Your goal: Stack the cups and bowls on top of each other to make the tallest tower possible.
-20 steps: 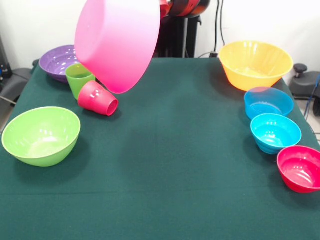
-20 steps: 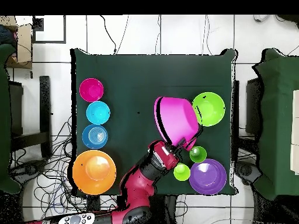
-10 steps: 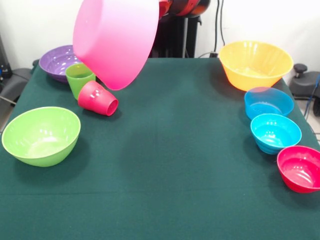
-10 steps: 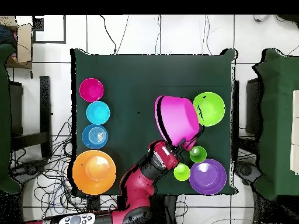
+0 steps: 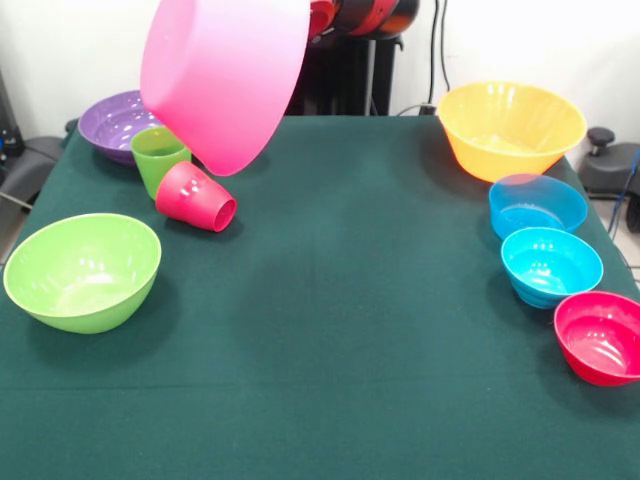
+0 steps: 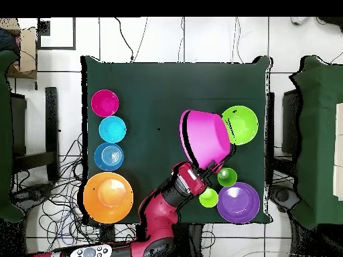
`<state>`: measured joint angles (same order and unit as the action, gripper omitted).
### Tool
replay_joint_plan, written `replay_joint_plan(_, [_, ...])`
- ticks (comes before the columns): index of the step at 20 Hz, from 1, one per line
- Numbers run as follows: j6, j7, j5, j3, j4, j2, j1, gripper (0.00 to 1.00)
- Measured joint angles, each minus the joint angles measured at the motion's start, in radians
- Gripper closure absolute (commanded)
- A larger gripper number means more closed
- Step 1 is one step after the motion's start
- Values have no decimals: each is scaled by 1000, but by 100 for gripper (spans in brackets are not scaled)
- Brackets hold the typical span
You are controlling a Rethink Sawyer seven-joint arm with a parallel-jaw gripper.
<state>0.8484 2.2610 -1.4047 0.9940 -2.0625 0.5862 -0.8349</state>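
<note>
A large pink bowl (image 5: 225, 75) hangs tilted in the air above the table's left rear in the front view. My gripper (image 6: 209, 167) is shut on its rim, mostly hidden behind the bowl. Just below it a green cup (image 5: 158, 158) stands upright and a red cup (image 5: 195, 197) lies on its side. Overhead, the pink bowl (image 6: 204, 137) covers the red cup, with two green cups (image 6: 227, 177) (image 6: 208, 197) beside it. A lime-green bowl (image 5: 82, 270) sits front left and a purple bowl (image 5: 115, 122) rear left.
Along the right side in the front view stand an orange bowl (image 5: 511, 128), a translucent blue bowl (image 5: 537, 205), a turquoise bowl (image 5: 551, 265) and a small red bowl (image 5: 600, 337). Green cloth covers the table (image 5: 350, 330).
The pink bowl has drifted slightly left and up in the front view, toward the lime-green bowl overhead. Everything on the table stayed put.
</note>
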Motion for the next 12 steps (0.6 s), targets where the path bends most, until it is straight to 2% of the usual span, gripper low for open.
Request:
replay_joint_plan(10, [41,0,-55,-29,0,1,-4,100])
replay_joint_plan(12, [57,0,-85,-37,0,1,-10,100])
